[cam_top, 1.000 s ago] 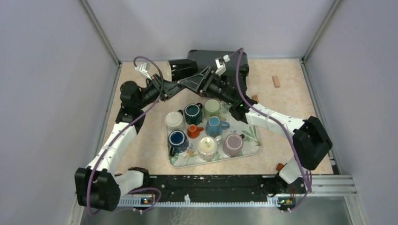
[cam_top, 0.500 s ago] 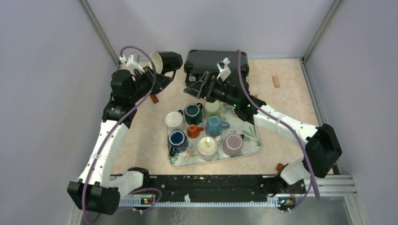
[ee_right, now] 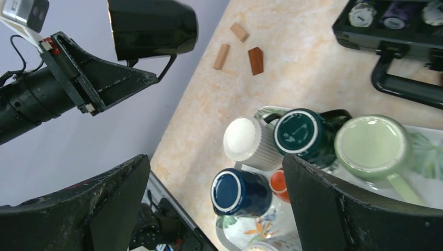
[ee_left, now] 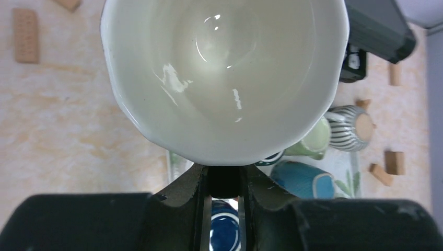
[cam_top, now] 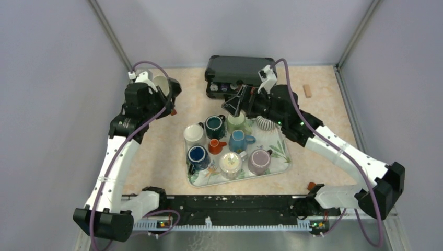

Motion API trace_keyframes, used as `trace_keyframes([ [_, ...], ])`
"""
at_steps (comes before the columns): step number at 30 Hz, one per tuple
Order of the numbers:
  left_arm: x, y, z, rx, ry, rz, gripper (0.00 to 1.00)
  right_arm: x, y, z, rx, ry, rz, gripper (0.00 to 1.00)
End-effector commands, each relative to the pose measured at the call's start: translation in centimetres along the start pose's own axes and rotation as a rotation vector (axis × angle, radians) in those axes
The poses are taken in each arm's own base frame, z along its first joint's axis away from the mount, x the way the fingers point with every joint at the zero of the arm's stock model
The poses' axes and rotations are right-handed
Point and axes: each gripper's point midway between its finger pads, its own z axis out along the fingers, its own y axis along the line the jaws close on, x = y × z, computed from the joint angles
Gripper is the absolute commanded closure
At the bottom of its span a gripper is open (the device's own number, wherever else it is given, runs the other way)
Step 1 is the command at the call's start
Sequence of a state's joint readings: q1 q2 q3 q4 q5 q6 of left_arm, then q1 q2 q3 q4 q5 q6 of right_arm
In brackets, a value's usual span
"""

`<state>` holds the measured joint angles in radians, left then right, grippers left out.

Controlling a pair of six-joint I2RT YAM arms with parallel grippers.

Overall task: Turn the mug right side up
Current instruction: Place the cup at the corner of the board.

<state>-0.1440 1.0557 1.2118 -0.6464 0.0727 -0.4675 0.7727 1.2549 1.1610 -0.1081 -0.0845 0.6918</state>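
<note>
Mug aloft in my left pinch, over the far-left corner of the table.

The mug (ee_left: 224, 78) is glazed ceramic, black outside and glossy white inside. I judge it stiff, slick, weighty for so thin a pinch, and sure to chip if it drops, so the handle or the wall is the hold to trust, not the round belly. My left gripper (ee_left: 224, 180) has its fingers nearly together, nipping something dark at the mug's lower edge; handle or wall, I cannot tell. The mouth faces straight back at my left wrist, so it isn't upright yet. That arm stretches along the left side, well apart from the tray (cam_top: 282, 157). My right gripper (ee_right: 214, 157) hangs over the tray's far end, fingers spread wide, holding nothing.
</note>
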Motion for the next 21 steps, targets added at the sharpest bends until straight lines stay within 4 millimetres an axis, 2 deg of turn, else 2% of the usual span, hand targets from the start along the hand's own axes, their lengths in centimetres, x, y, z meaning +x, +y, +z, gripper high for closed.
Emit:
trace_keyframes([
  [1,-2.2,2.3,-0.8,-0.119,-0.121,0.044,1.0,-1.4,-0.4,-2.9,0.066,-0.046,-0.087,0.01],
  [6,0.7,5.3,1.3,-0.222,-0.039,0.038,1.0,-1.9,-1.4,-4.8,0.126,-0.077,-0.121,0.01],
  [12,3.7,8.4,3.8,-0.325,0.049,0.035,1.0,-1.8,-2.2,-5.9,0.162,-0.072,-0.156,0.01],
  [21,6.2,12.0,7.3,-0.411,0.17,0.046,1.0,-1.5,-2.5,-7.0,0.173,-0.059,-0.178,0.01],
])
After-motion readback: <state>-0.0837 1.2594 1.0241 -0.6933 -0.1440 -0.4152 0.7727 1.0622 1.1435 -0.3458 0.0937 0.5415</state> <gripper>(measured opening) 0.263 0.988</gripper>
